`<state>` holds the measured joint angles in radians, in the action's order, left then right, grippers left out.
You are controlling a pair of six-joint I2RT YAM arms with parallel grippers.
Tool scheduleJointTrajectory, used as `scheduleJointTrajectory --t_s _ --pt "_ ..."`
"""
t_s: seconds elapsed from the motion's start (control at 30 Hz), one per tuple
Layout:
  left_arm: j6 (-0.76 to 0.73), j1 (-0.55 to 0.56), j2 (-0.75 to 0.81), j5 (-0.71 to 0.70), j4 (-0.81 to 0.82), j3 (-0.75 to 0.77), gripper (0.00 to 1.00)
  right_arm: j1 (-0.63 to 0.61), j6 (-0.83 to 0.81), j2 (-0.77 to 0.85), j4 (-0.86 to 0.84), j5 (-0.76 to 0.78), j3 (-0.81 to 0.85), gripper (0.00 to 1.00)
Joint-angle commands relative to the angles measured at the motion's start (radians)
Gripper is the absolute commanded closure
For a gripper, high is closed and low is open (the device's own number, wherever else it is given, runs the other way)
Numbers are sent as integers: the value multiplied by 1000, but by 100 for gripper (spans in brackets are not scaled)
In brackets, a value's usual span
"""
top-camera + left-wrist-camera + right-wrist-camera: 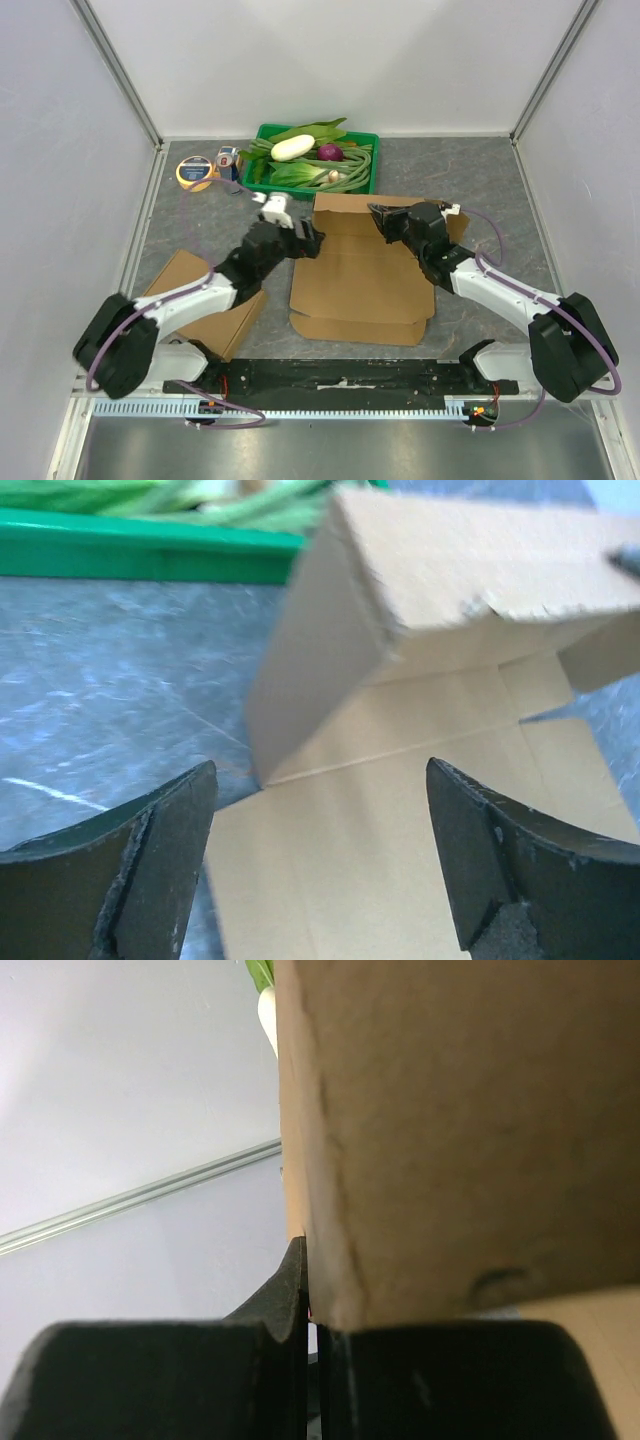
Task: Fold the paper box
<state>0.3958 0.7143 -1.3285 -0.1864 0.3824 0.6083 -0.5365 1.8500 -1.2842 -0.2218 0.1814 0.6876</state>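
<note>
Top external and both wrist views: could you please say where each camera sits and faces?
Top external: above, behind the bases, looking down; left arm, right arm, paper box, green tray.
Left wrist: on the left arm, facing the box's raised flap between open left fingers.
Right wrist: on the right arm, tight against the flap its right fingers pinch.
Shared: all see the box; top and left wrist, the tray.

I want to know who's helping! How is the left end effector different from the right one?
The left end effector is wide open and empty; the right end effector is shut, pinching a flap of the box. The left is at the box's left edge; the right at its far side. Both are black.
</note>
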Motion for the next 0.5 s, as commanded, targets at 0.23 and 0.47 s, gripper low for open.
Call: scheduleJointTrajectory --t_s 0.23,0.47 --pt "230 -251 141 459 85 -33 4 -10 -60 -26 96 -8 -66 100" --pt "230 -257 81 493 164 -18 34 -10 -57 -30 93 -8 -79 100"
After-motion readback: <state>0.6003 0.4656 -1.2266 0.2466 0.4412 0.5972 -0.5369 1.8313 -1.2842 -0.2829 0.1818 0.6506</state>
